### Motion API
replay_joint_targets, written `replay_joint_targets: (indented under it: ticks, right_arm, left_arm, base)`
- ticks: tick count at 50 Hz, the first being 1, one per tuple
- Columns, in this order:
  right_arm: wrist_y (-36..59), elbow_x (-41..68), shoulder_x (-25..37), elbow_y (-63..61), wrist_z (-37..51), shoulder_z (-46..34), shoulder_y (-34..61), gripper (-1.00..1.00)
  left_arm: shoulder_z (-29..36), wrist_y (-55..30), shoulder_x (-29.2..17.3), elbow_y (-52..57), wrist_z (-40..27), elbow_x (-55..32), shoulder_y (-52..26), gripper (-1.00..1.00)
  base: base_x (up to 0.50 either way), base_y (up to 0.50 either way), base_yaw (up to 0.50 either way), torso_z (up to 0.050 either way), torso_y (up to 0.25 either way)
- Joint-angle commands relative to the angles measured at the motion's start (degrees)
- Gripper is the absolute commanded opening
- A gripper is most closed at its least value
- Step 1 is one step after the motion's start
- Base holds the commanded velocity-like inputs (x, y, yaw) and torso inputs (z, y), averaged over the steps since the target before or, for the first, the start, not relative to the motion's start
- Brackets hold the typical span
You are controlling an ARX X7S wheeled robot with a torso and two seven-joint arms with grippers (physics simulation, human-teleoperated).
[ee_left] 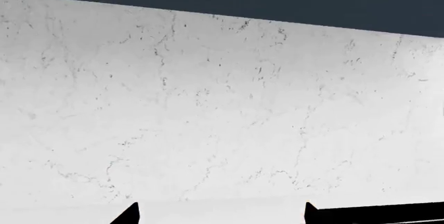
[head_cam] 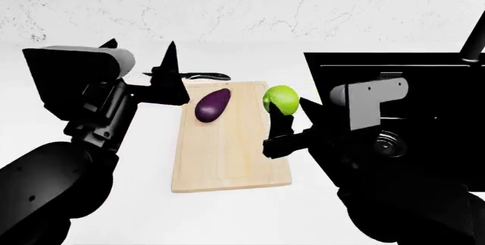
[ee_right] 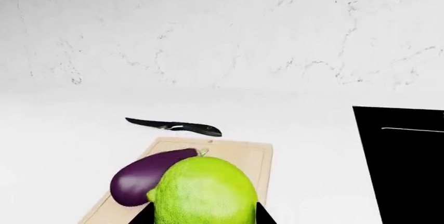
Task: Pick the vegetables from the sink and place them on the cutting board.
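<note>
The dark-purple eggplant lies on the light-wood cutting board, near its far end. My right gripper is shut on the round green vegetable, its two black fingers pressed against the ball's sides. It holds the ball over the board's far right corner, beside the eggplant. The left gripper is raised left of the board, open and empty, pointing at the marble wall. The black sink lies to the right of the board.
A black-handled knife lies on the white counter just beyond the board's far edge. The sink's black faucet rises at the far right, and a round metal drain shows behind my right arm. White counter surrounds the board.
</note>
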Motion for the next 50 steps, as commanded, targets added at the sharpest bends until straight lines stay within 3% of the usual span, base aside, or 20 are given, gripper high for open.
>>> replay_joint_targets:
  ticks: [1, 21, 41, 42, 50]
  right_arm:
    - [7.94, 4.29, -6.24, 12.24, -2.02, -3.29, 8.20, -1.00]
    - [11.44, 3.98, -12.42, 24.87, -6.63, -7.75, 10.36, -1.00]
    - [12.08, 3.36, -13.28, 27.56, -8.80, -9.19, 10.42, -1.00]
    - [12.13, 3.36, -13.17, 27.14, -8.67, -9.21, 10.46, 1.00]
    - [12.05, 3.30, -12.48, 25.30, -8.08, -9.01, 10.60, 1.00]
  left_arm:
    - [-3.50, 6.61, -3.03, 4.11, -0.15, 1.68, 4.95, 1.00]
    - [-4.56, 7.60, -3.43, 4.36, -0.63, 1.64, 5.59, 1.00]
    - [-4.23, 7.23, -3.21, 3.98, -0.14, 1.69, 5.42, 1.00]
    - [-4.15, 7.21, -3.13, 3.91, -0.07, 1.73, 5.40, 1.00]
    - [-3.64, 6.73, -2.78, 3.94, 0.20, 1.78, 5.10, 1.00]
  base:
    - [0.00, 0.00, 0.00, 0.000, 0.000]
    - [0.00, 0.00, 0.00, 0.000, 0.000]
    - [0.00, 0.00, 0.00, 0.000, 0.000]
    - [0.00, 0.00, 0.00, 0.000, 0.000]
    - [0.00, 0.00, 0.00, 0.000, 0.000]
